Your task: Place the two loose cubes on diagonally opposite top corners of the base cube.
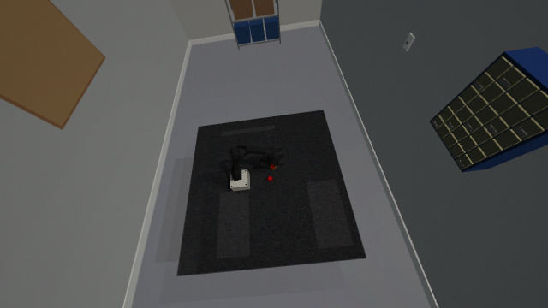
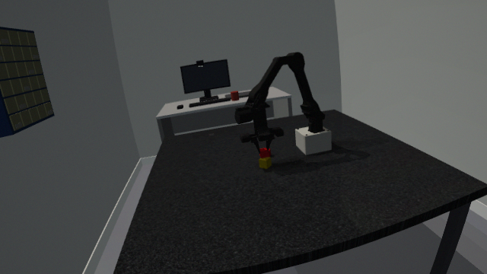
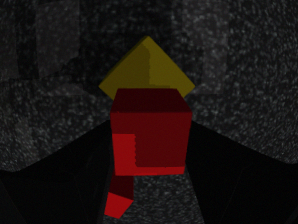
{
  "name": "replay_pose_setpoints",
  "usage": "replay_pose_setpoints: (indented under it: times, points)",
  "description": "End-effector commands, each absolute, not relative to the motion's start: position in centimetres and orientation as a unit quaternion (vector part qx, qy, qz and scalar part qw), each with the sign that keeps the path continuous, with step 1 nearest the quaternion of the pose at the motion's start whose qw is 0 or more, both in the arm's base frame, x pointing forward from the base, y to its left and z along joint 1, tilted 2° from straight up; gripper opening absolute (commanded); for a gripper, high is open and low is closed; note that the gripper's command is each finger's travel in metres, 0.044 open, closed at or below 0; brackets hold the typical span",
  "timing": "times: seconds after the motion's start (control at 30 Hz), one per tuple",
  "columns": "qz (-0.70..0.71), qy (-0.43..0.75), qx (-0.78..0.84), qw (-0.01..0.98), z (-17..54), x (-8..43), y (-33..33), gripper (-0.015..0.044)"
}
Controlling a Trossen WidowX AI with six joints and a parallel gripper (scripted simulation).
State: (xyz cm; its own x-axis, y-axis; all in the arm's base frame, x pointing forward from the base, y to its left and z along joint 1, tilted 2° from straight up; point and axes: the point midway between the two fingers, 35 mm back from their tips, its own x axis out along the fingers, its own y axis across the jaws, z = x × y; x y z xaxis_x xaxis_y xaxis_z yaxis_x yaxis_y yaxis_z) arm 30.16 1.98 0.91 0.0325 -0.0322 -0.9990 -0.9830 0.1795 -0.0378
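The yellow base cube (image 1: pixel 275 168) (image 2: pixel 265 164) (image 3: pixel 127 77) stands on the dark table, turned diamond-wise in the wrist view. A red cube (image 2: pixel 265 153) (image 3: pixel 150 142) is right above it and appears level, seeming to rest on it; it covers the near corner of the base in the wrist view. Any thin gap under it cannot be made out. My gripper (image 2: pixel 264 151) (image 3: pixel 148 128) points down with one finger on each side of this red cube, shut on it. The second red cube (image 1: pixel 270 179) (image 3: pixel 119 205) lies on the table, apart from the base.
The arm's white base block (image 1: pixel 240 180) (image 2: pixel 313 141) stands on the dark table (image 1: pixel 278 231) (image 2: pixel 304 209). A separate desk (image 2: pixel 167 110) with a monitor (image 2: pixel 205 76) and a red mug (image 2: pixel 234 95) stands beyond the table.
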Motion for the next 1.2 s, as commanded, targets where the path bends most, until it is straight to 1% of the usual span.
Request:
replay_pose_setpoints:
  times: [0.0, 0.03, 1.13, 1.17]
  points:
    - [0.434, 0.543, -0.470, 0.544, 0.8, 30.2, 1.9, 0.0184]
    - [0.434, 0.543, -0.470, 0.544, 0.8, 30.2, 1.9, 0.0205]
    - [0.436, 0.541, -0.469, 0.545, 3.9, 30.1, 2.1, 0.0205]
    - [0.436, 0.543, -0.467, 0.544, 3.7, 30.0, 2.0, 0.0231]
